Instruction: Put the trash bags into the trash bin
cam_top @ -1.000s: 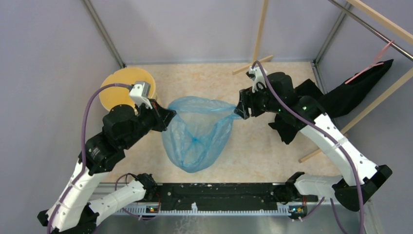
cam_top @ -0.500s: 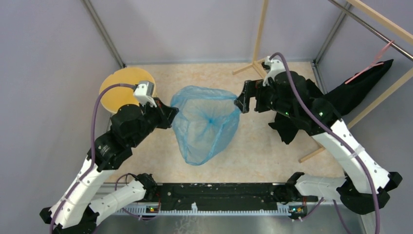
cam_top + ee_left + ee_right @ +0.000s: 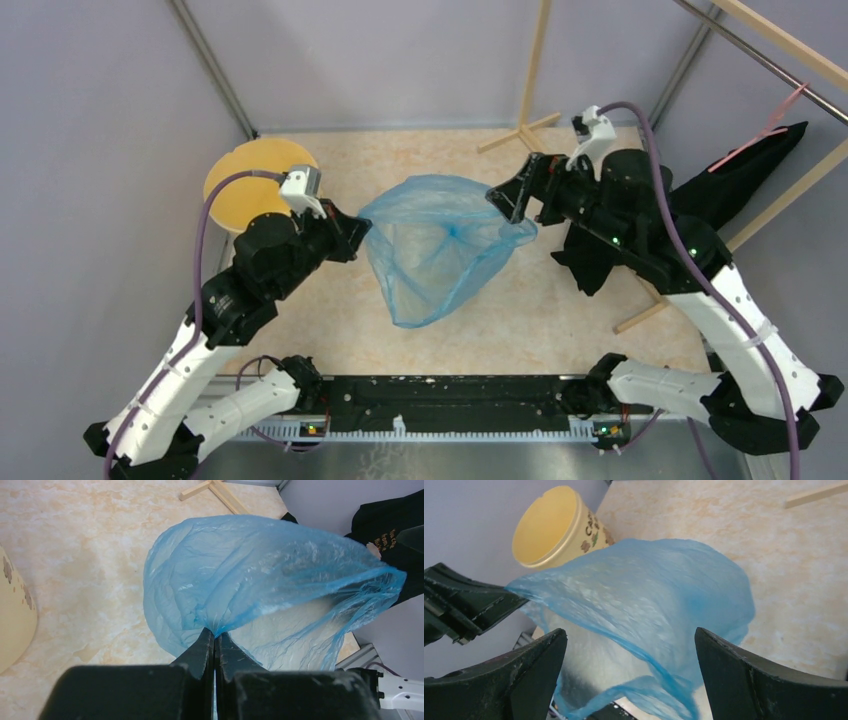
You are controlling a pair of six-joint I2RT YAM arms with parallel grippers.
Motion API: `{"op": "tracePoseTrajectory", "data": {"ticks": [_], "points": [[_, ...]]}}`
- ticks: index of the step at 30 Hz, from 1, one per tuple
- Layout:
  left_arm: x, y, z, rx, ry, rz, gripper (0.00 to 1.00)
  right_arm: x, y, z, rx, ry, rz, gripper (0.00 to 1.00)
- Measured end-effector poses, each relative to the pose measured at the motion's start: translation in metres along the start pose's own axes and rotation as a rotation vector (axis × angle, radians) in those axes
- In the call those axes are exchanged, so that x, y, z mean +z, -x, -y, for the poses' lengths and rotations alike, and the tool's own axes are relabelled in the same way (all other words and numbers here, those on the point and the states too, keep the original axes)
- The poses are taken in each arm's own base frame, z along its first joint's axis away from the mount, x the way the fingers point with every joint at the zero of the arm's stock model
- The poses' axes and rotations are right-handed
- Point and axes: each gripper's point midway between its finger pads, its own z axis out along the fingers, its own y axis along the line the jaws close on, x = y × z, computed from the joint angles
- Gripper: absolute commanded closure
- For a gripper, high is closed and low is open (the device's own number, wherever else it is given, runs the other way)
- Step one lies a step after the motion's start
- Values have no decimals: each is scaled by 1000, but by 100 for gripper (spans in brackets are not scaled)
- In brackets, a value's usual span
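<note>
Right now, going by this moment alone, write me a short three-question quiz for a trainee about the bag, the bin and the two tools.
1. True or false: the left tool is shut on the film of the trash bag.
2. Where does the trash bin stand? A) upright at the far left of the table, apart from the bag; B) directly under the bag; C) lying on its side at the near edge.
3. Fill in: the right tool has its jaws wide ____.

Key: 1 true; 2 A; 3 open.
</note>
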Motion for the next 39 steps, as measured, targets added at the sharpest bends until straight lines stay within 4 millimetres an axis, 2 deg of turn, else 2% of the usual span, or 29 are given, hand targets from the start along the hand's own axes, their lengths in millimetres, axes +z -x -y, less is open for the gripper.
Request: {"op": "tracePoseTrajectory", "data": {"ticks": [3,6,9,11,13,16,19,23,29,31,33,36,39], "points": [[1,1,-4,-8,22,10,100,14,-9,-17,6,73,-49,1],[1,5,-10,-31,61,34,100,32,-33,-25,-3,75,-123,1],[2,11,-14,-50,91,63,100,38,-53,-34,-49,58,-176,1],[5,14,-15,-53,99,75,100,37,-60,-36,-104,20,-201,1],[6,16,-15,-52,107,84,100,35,-55,-33,-139,-30,-196,1],[11,22,-15,-52,118,98,100,29,-47,-13,-160,-138,-165,1],[18,28,-11,-54,115,116,100,17,-54,10,-159,-214,-158,1],[29,28,-9,-53,115,113,100,4,-80,34,-135,-268,-202,1],[36,26,-5,-52,102,104,100,10,-154,57,-52,-278,-321,2],[36,26,-5,-52,98,104,100,17,-176,61,-5,-269,-335,2],[36,25,-4,-51,94,100,100,24,-189,63,38,-265,-336,4],[36,24,0,-48,70,86,100,41,-186,53,78,-212,-269,11],[35,19,8,-45,29,60,100,56,-174,40,98,-121,-183,12]]}}
